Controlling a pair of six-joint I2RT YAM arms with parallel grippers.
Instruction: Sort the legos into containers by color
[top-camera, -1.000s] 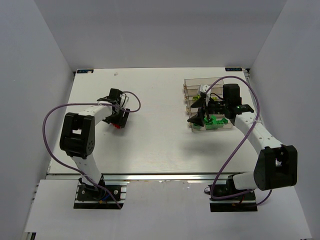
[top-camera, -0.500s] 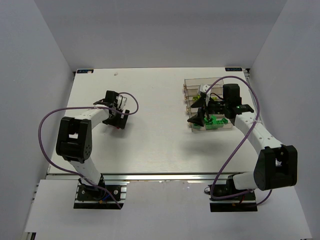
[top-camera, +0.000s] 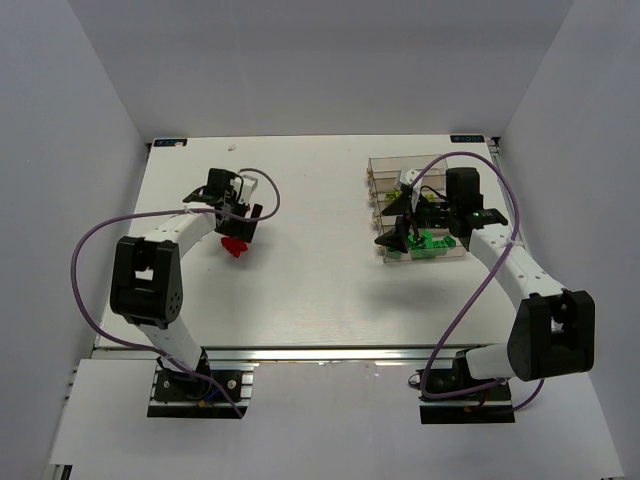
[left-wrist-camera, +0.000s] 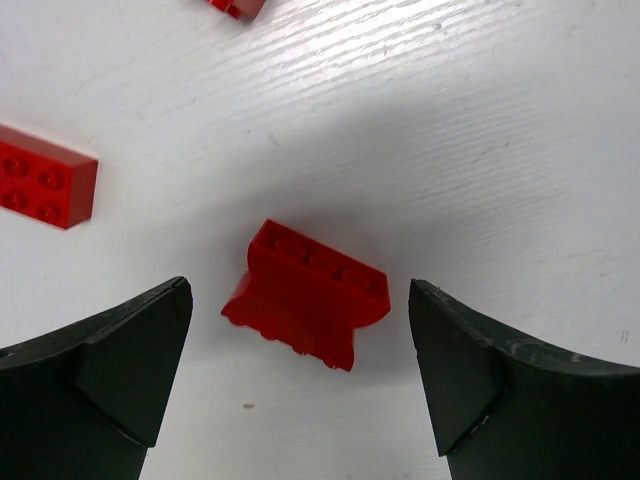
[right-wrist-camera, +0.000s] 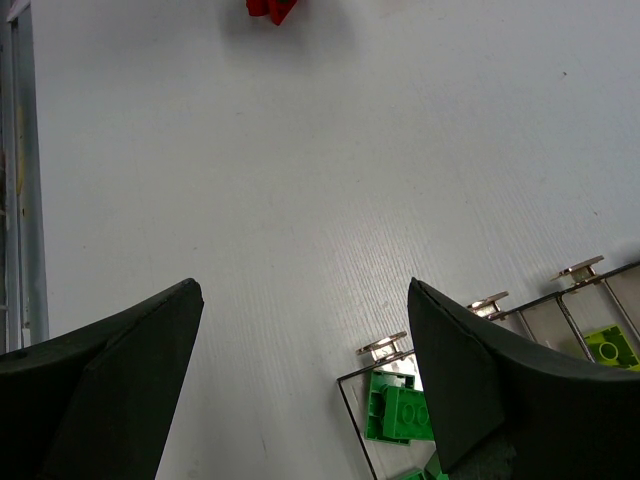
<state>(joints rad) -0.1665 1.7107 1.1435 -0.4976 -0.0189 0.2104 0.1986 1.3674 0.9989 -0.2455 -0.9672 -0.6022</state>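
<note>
- Nearest my side of the table (top-camera: 300, 300), the right gripper (top-camera: 398, 222) hangs over the left end of the row of bins (top-camera: 455, 175). Its fingers (right-wrist-camera: 110, 380) stand wide apart, and in the wrist view bare tabletop and the corner of the nearest bin show between them.
- Just below that gripper sits the nearest bin, which holds the green bricks (top-camera: 432, 243). In the wrist view one of them lies right against the bin's corner wall.
- Across the table on the left, at about the same depth, the red bricks (top-camera: 234, 245) lie loose on the bare surface, well apart from the bins.
- The left gripper (left-wrist-camera: 299, 300) is right over them with its jaws fully spread. One red brick (left-wrist-camera: 305, 293) lies tilted on the table between the fingertips (left-wrist-camera: 120, 370). There is a gap on either side of it, so neither finger touches it.
- A second red brick (left-wrist-camera: 45, 190) lies flat, studs up, beyond the left finger. A third one (left-wrist-camera: 237, 6) is cut off by the top edge of that view.
- Farther along the row of bins, a yellow-green brick (right-wrist-camera: 612, 345) rests in a bin past the green one. I cannot tell what the farthest bins hold.
</note>
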